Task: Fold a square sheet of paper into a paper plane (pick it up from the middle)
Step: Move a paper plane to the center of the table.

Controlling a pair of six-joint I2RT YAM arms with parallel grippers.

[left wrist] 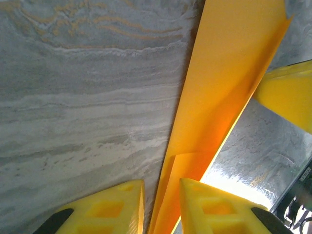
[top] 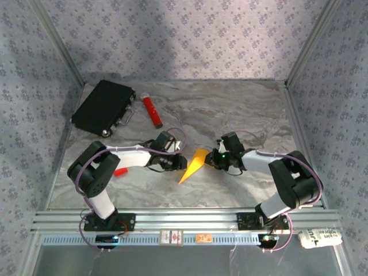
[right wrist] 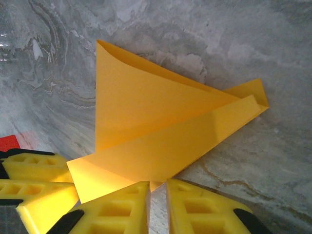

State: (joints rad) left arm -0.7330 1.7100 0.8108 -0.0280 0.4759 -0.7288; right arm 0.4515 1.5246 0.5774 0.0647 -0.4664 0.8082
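We see the thin orange-yellow sheet of paper (top: 194,165), creased into a long pointed shape, at the middle of the grey marble-patterned table (top: 230,109), between the two arms. Its tip points near and slightly left, and its wide end lies farther back. The left gripper (top: 179,163) meets it from the left. In the left wrist view the yellow fingers (left wrist: 112,212) stand close together with a flap of the paper running up between them, not yet closed on it. The right gripper (top: 211,160) meets the sheet from the right. In its own view the jaws are slightly open at the sheet's lower folded edge, and the paper fans out beyond them above its shadow on the table. A flat black rectangular case (top: 103,107) lies at the far left, with a red cylinder (top: 152,111) just to its right. A small red block (top: 120,172) sits beside the left arm.
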